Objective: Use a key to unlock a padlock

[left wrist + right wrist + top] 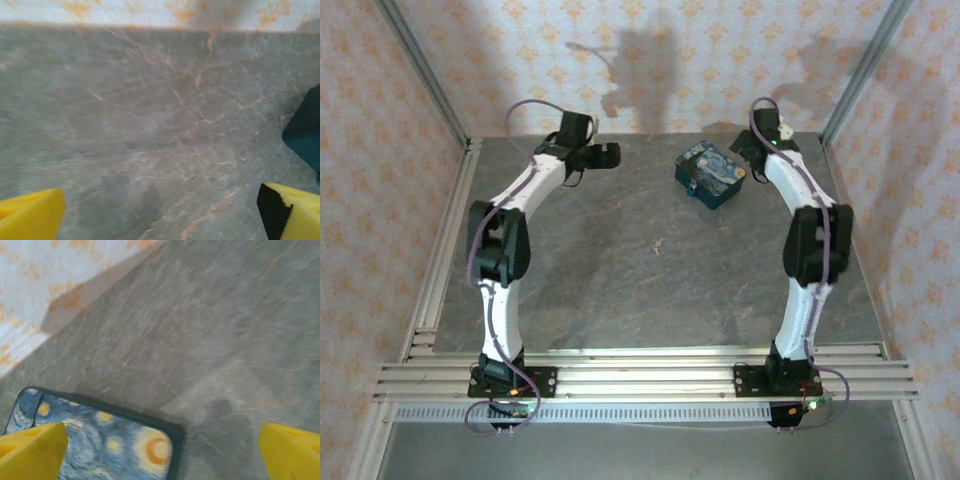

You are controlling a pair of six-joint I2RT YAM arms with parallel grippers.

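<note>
**Padlock and surroundings.** One padlock (pixel 692 187), too small to resolve in the top view, appeared as a dark piece at the near-left edge of the single painted box (pixel 712 172). The box was a dark blue case with yellow swirls, lying on the grey table (pixel 620 260).

**Arms.** Two arms flanked the box, each bent at the elbow with its forearm reaching away from its base.
- The right gripper (pixel 746 153) hovered just beside the box's right end. Its two yellow fingers (pixel 31 447) were spread wide with nothing between them. In the right wrist view, the box lid lay under the left-hand finger.
- The left gripper (pixel 603 153) stood well to the left of the box, likewise spread wide and empty. Its two yellow fingers (pixel 30 212) hung over bare table. One corner of the box showed at the right edge of the left wrist view.
</note>
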